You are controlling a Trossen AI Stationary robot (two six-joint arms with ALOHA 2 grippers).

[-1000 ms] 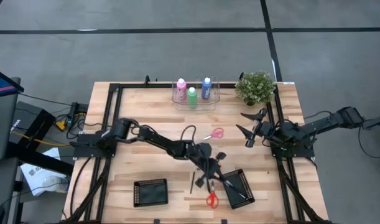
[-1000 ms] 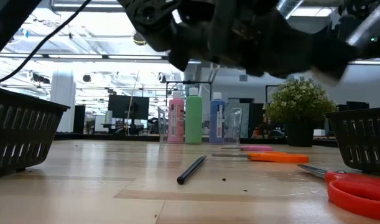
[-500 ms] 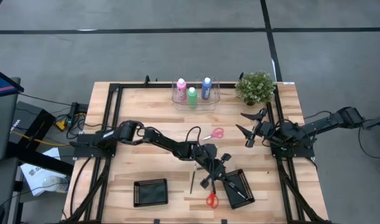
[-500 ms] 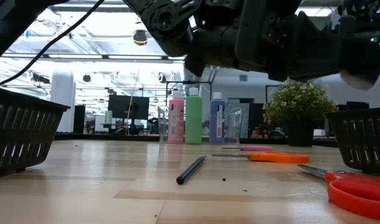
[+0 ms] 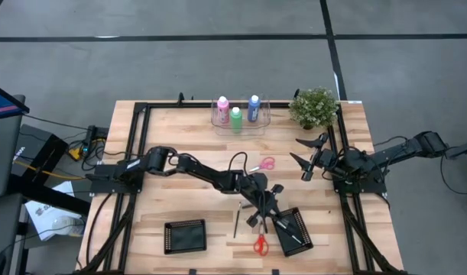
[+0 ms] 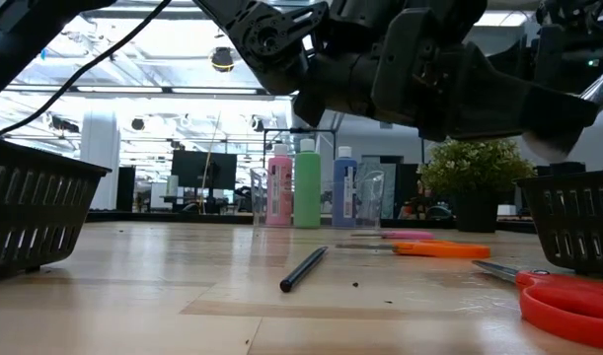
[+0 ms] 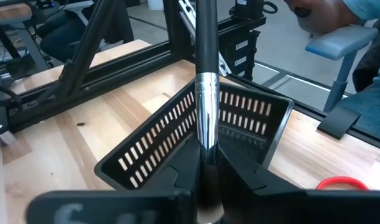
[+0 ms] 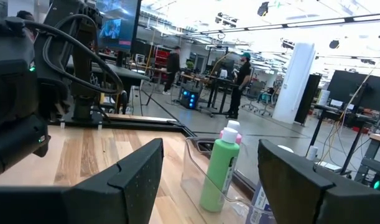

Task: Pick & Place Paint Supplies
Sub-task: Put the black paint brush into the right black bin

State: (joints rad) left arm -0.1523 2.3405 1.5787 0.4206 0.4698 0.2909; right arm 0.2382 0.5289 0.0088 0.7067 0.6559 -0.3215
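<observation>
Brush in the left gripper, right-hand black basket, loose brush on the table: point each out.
Held brush (image 7: 206, 99), left wrist view, silver ferrule.
Right-hand basket (image 5: 304, 227), high view, rim.
Loose brush (image 6: 303, 268), low view, mid-handle.

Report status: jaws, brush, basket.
Left gripper shut on brush, over right basket. Right gripper open, idle at table edge. Second brush loose on table.

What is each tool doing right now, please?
Left tool: closed on a brush, above the black basket.
Right tool: open, holding nothing, at the table's right edge.
</observation>
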